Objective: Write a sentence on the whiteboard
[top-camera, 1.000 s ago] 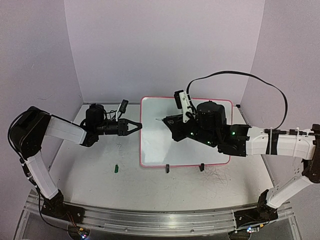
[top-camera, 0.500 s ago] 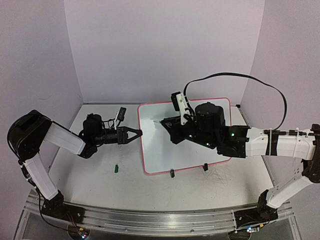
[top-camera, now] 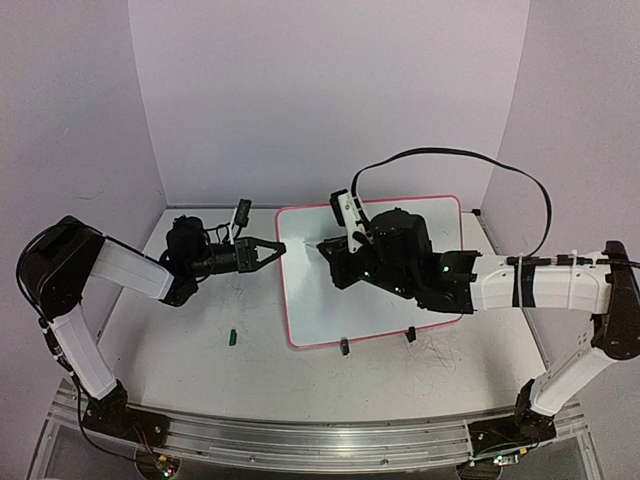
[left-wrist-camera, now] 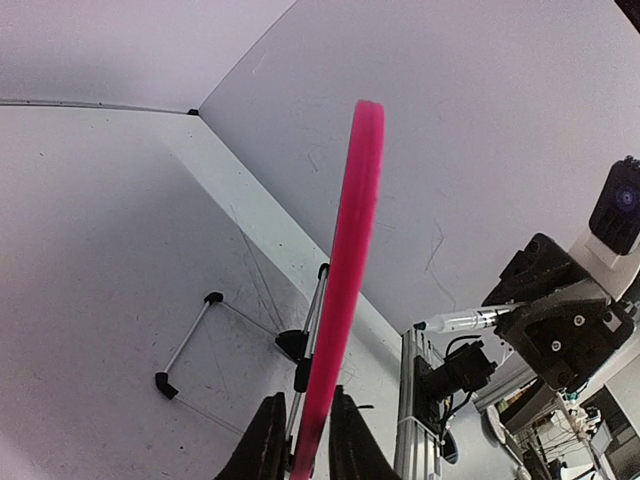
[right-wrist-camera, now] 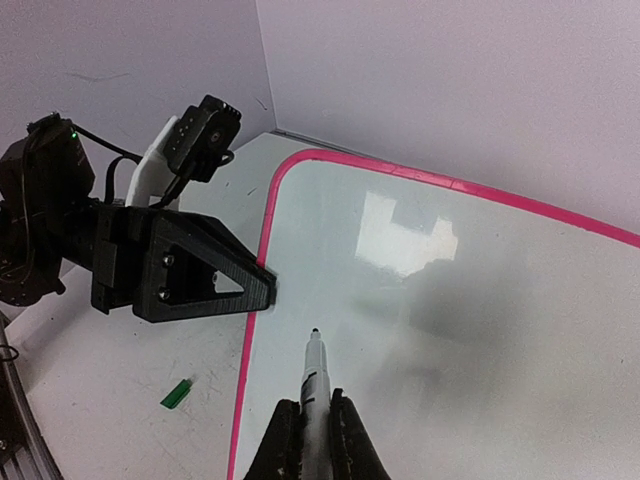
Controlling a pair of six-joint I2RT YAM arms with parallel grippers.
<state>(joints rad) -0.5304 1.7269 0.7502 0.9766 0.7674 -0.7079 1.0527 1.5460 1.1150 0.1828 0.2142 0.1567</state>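
The whiteboard (top-camera: 320,300), glossy white with a pink-red frame, stands skewed on the table. In the left wrist view its frame (left-wrist-camera: 350,250) runs edge-on between the fingers. My left gripper (top-camera: 278,247) sits at the board's upper left corner, its jaws closed on that pink edge (right-wrist-camera: 262,262). My right gripper (top-camera: 330,250) hovers in front of the board's left part, shut on a white marker (right-wrist-camera: 314,375). The marker's dark tip points forward at the white surface (right-wrist-camera: 480,300), just right of the left frame. From the left wrist, the marker (left-wrist-camera: 465,320) shows with its tip bare.
A small green cap (top-camera: 231,337) lies on the table left of the board. Two black clip feet (top-camera: 343,347) sit on the board's bottom edge. A black cable (top-camera: 450,160) arcs over the right arm. Walls close in on three sides.
The board has swung askew from square. My left gripper stayed in about the same spot at the board's left edge. My right arm drifted left with the marker.
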